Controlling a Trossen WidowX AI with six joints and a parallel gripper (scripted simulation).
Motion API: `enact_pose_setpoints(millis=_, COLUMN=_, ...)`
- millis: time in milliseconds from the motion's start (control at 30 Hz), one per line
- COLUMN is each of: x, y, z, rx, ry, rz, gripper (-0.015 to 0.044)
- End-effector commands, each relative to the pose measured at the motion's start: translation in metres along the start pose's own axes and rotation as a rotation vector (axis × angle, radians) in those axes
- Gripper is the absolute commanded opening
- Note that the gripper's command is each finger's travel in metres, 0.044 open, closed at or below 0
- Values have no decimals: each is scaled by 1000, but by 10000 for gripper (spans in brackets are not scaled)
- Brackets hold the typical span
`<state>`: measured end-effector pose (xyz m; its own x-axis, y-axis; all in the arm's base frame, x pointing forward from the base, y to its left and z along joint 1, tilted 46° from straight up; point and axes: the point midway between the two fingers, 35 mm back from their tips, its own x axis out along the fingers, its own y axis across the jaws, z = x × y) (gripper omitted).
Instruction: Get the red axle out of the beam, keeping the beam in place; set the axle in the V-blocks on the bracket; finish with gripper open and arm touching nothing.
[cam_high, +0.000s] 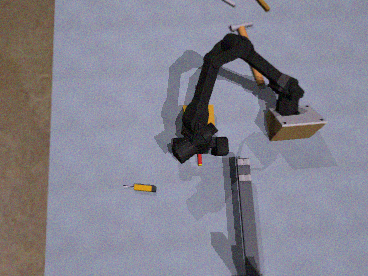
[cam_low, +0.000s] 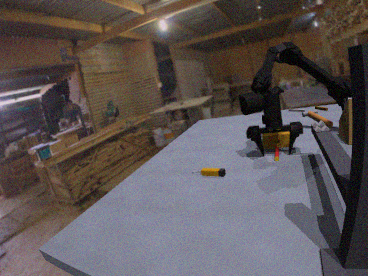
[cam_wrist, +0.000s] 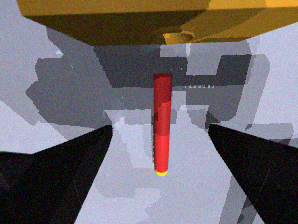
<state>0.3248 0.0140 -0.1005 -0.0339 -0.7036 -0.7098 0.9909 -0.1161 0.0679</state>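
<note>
Red axle showed in the top view as a short piece beside the tool, right of the tabletop's left edge, near the yellow beam. In the exterior view, the tool stood over the beam, well inside the tabletop's long left edge; a yellow-handled screwdriver lay nearer that edge. In the wrist view, the fingers were wide apart, gripping nothing, the axle visible between them.

matt black arm, wooden hammer handle
</note>
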Motion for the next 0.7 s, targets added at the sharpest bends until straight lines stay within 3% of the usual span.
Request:
enact_pose_setpoints(millis=0, x=2, y=-1, z=1, rx=-5, ry=-6, rz=-1, gripper=440)
enact_pose_setpoints(millis=33, x=2, y=-1, z=1, rx=-5, ry=-6, rz=-1, gripper=440)
enact_pose_setpoints(millis=533, x=1, y=0, z=0, rx=0, ry=-1, rz=-1, gripper=46)
enact_pose_setpoints(millis=667, x=1, y=0, z=0, rx=0, ry=-1, rz=-1, gripper=20)
